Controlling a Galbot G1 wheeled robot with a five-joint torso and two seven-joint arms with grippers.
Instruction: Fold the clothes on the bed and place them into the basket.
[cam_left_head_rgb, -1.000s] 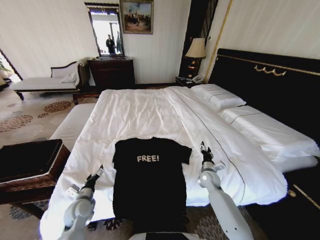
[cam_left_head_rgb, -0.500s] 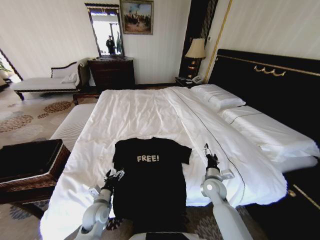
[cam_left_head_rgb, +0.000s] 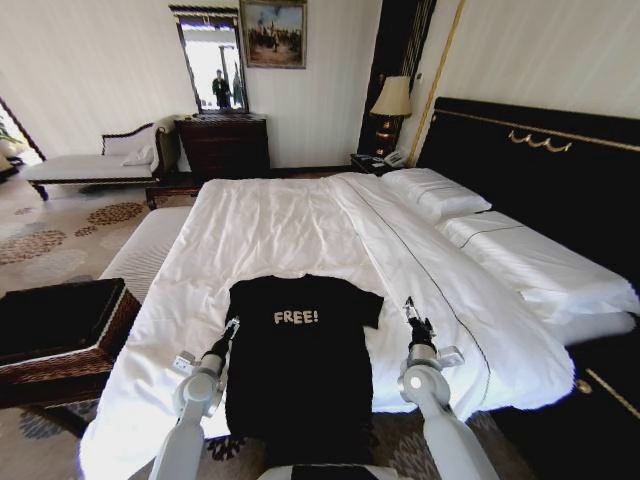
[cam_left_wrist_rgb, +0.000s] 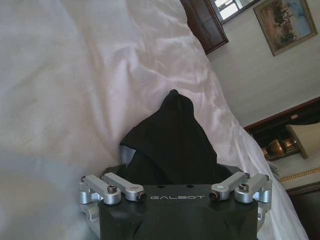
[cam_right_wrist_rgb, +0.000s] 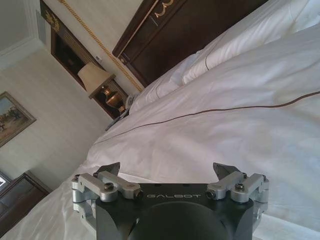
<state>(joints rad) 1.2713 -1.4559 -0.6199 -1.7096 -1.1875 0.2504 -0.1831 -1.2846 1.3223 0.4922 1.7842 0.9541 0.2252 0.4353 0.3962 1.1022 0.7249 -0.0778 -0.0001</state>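
Chaise longue (cam_left_head_rgb: 85, 165) sitting by far wall, dresser (cam_left_head_rgb: 222, 143) standing under mirror (cam_left_head_rgb: 212, 60), lamp (cam_left_head_rgb: 391, 100) unlit on nightstand (cam_left_head_rgb: 372, 162).

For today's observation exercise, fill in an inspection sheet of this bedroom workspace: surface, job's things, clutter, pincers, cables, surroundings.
Surface: bed, white duvet, lightly creased.
Job's things: black T-shirt lying flat at the foot of the bed, hem hanging over the edge; basket on a dark stand to the robot's left, nothing seen inside.
Clutter: nothing seen.
Pincers: left pincer at the shirt's left edge, sleeve between its fingers in the left wrist view, grip unclear; right pincer open over bare duvet, apart from the shirt.
Cables: nothing seen.
Surroundings: pillows, headboard, lamp, dresser, chaise.
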